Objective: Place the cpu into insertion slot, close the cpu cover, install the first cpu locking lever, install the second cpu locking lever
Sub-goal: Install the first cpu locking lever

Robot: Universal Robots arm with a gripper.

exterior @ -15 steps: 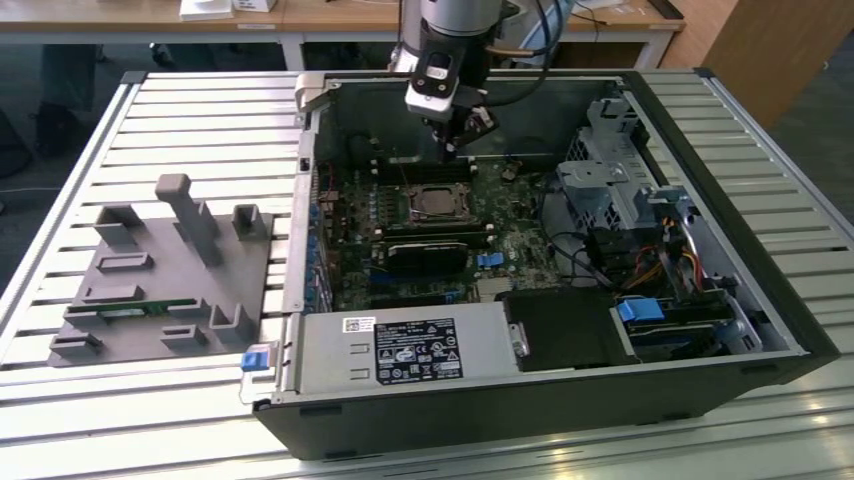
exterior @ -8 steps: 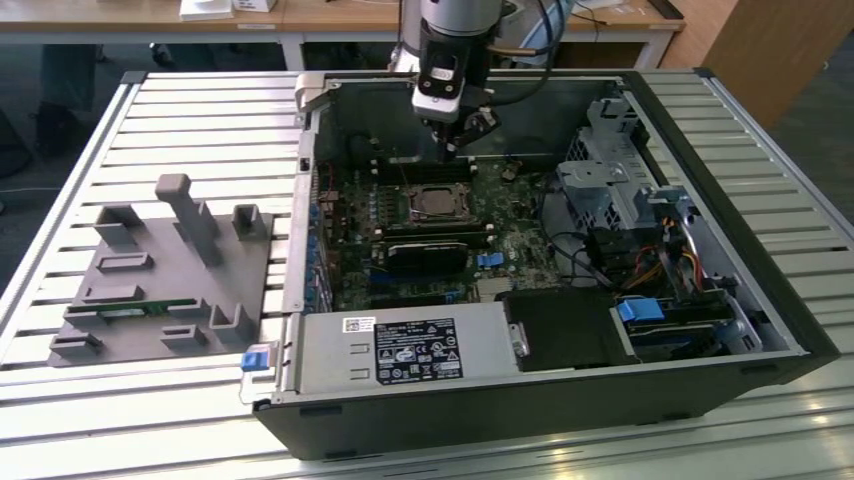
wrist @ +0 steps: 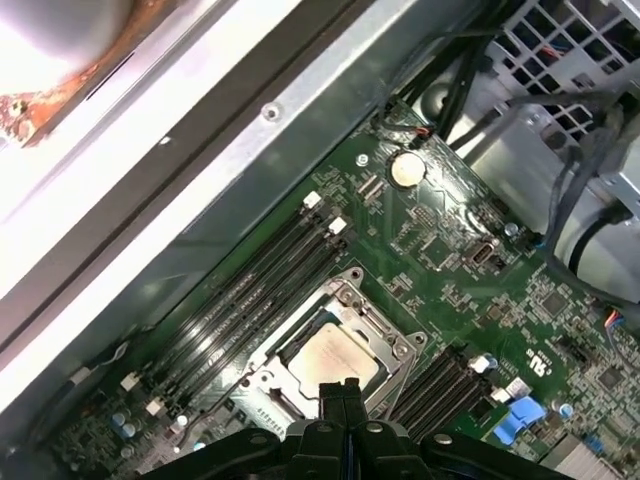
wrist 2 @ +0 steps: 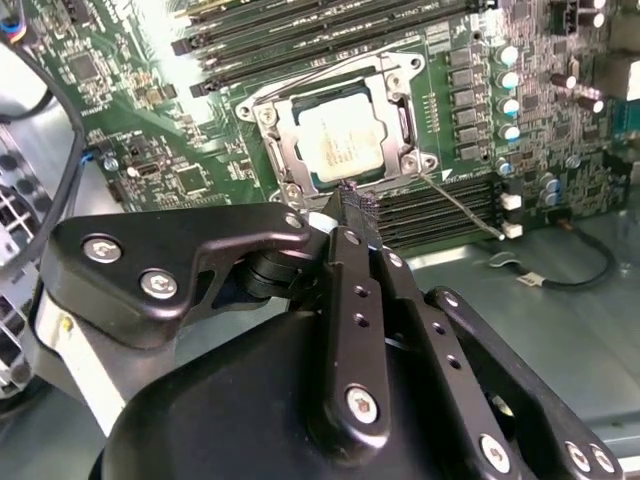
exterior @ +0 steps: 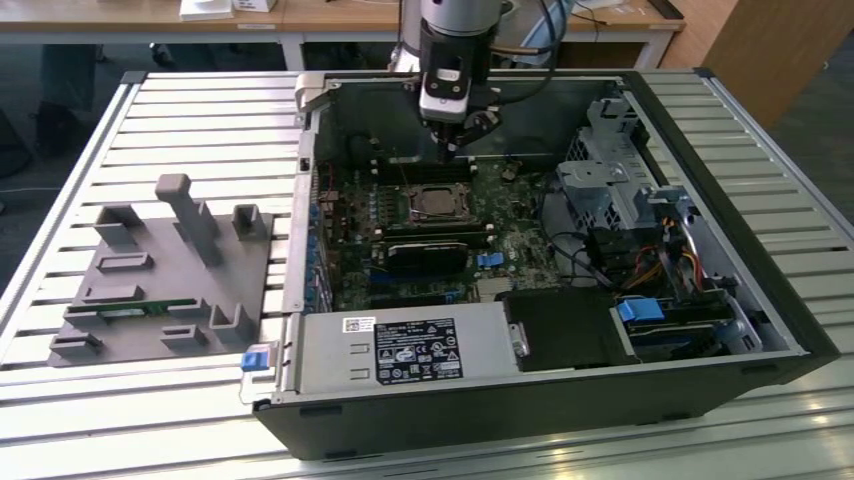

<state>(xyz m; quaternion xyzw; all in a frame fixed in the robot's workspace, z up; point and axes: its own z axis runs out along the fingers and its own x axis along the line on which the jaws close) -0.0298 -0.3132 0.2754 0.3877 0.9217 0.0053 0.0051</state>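
One hand [wrist 2: 351, 207], fingers [wrist 2: 349, 232] pressed together with nothing between, held just beside the socket [wrist 2: 300, 172], silvery chip [wrist 2: 340, 135] lying inside it, metal frame [wrist 2: 396, 92] down flat around the chip.

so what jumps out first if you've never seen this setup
An open computer case lies on a slatted table, its green motherboard exposed. The black gripper hangs inside it, fingertips together, close to the silvery cpu seated in the middle of the board. A grey fixture block stands on the table at the exterior view's left.
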